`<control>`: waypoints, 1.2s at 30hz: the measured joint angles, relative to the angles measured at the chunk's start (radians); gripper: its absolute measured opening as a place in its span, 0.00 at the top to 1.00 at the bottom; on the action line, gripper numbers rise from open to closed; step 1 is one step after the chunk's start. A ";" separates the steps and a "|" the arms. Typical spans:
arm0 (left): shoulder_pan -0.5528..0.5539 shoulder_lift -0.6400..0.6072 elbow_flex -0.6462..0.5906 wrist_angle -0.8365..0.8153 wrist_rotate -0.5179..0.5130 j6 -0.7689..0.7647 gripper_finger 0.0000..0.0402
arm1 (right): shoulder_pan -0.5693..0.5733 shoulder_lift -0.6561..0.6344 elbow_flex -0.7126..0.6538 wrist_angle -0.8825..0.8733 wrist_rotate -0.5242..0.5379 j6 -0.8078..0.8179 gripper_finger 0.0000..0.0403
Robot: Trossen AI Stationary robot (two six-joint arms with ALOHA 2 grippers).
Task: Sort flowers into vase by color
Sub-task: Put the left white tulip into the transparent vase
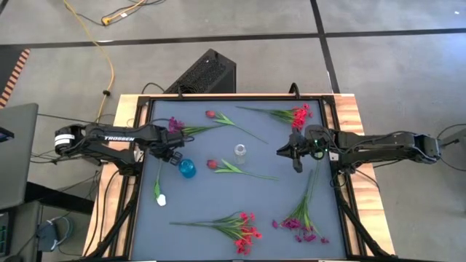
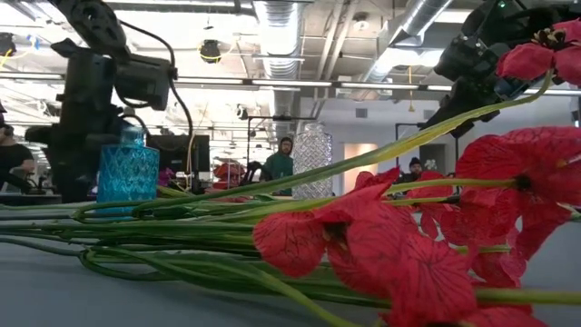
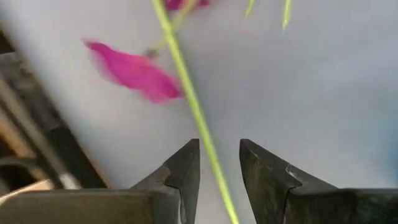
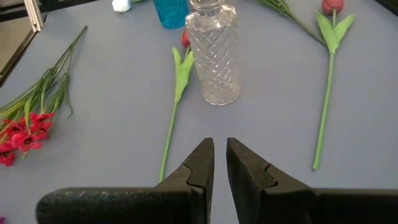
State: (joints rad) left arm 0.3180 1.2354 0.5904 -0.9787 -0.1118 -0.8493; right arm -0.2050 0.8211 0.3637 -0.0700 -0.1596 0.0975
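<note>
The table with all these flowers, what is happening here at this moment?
The left gripper has its jaws around the stem of a magenta sprig, beside the blue vase. The right gripper hangs empty near the clear vase, jaws slightly apart. Both vases look empty; the other flowers lie on the table.

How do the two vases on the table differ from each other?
The blue vase is a strong turquoise colour, while the clear vase is colourless glass. In the low view the blue vase looks squat and the clear vase taller and slimmer. The blue vase stands close to the left claw; the clear vase stands nearer the table's middle. Both are upright, with a cut diamond pattern.
</note>
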 joint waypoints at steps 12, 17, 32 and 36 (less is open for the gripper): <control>0.008 0.000 -0.008 -0.016 -0.039 -0.027 0.74 | 0.000 0.000 0.000 -0.001 0.000 0.000 0.82; 0.008 0.000 -0.008 0.013 -0.024 -0.019 0.74 | 0.000 0.000 0.000 -0.001 0.000 -0.001 0.82; 0.005 0.179 0.003 0.070 -0.020 0.019 0.74 | 0.000 0.000 0.000 -0.006 0.000 -0.002 0.82; -0.012 0.193 0.004 0.083 0.005 0.048 0.77 | 0.000 0.000 0.000 -0.007 0.000 -0.001 0.82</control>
State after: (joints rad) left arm 0.3060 1.4288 0.5947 -0.8957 -0.1068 -0.8017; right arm -0.2052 0.8211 0.3637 -0.0771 -0.1593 0.0967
